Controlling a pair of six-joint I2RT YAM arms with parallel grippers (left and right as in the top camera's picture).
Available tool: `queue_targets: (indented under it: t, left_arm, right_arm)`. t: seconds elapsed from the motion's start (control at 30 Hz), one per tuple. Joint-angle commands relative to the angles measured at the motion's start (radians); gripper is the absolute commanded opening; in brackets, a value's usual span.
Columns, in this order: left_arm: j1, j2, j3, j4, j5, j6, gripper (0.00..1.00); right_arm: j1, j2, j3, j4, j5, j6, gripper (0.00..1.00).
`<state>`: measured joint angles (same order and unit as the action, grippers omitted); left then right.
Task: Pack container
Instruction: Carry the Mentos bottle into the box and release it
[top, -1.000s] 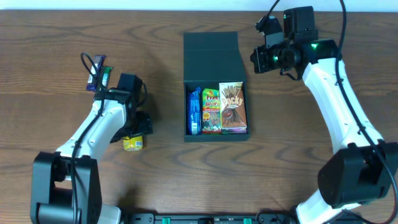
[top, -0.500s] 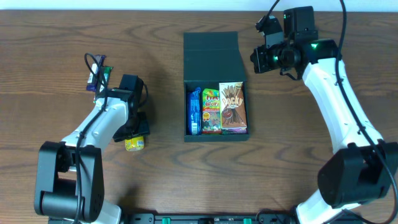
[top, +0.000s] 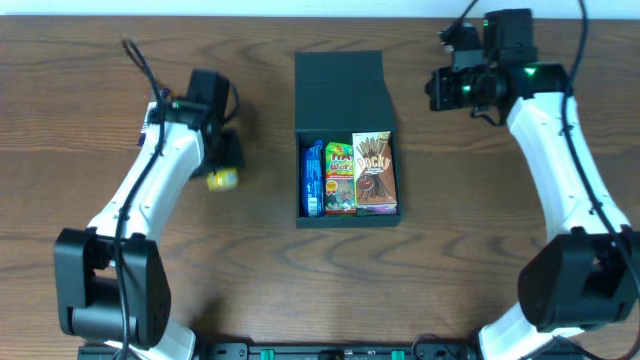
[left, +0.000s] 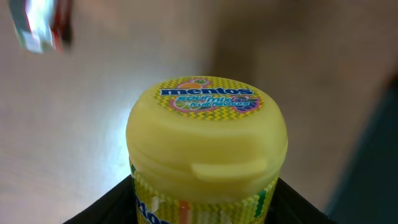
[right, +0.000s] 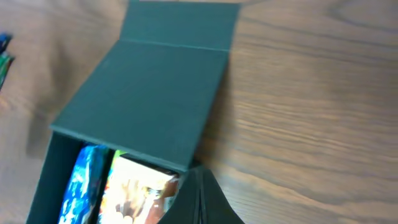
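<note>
The dark teal container stands open mid-table, its flap lid lying back. Inside it are a blue pack, a green snack pack and a Pocky box. My left gripper is shut on a yellow Mentos bottle, left of the container. In the left wrist view the bottle is in the lower middle of the frame, with a black finger on each side of it. My right gripper is shut and holds nothing, right of the lid. In its wrist view the shut fingertips hang by the container's corner.
A blurred shiny packet lies on the table beyond the bottle in the left wrist view. Bare wood table surrounds the container on both sides. The left arm reaches along the table's left side.
My left gripper closed on the Mentos bottle and carried it away from the front edge, towards the back of the table. The right arm shifted slightly right.
</note>
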<state>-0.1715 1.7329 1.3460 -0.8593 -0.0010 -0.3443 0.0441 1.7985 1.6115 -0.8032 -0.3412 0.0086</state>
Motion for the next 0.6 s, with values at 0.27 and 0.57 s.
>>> queue_targets:
  t: [0.27,0.57]
  left_arm:
    - [-0.274,0.050,0.153,0.108,0.099,-0.093,0.41]
    - [-0.381,0.269,0.354,0.020,0.195,-0.177,0.40]
  right_arm:
    - [-0.082,-0.013,0.016,0.012,-0.007,0.035,0.02]
    - [-0.117,-0.013,0.016,0.018,-0.006,0.016,0.02]
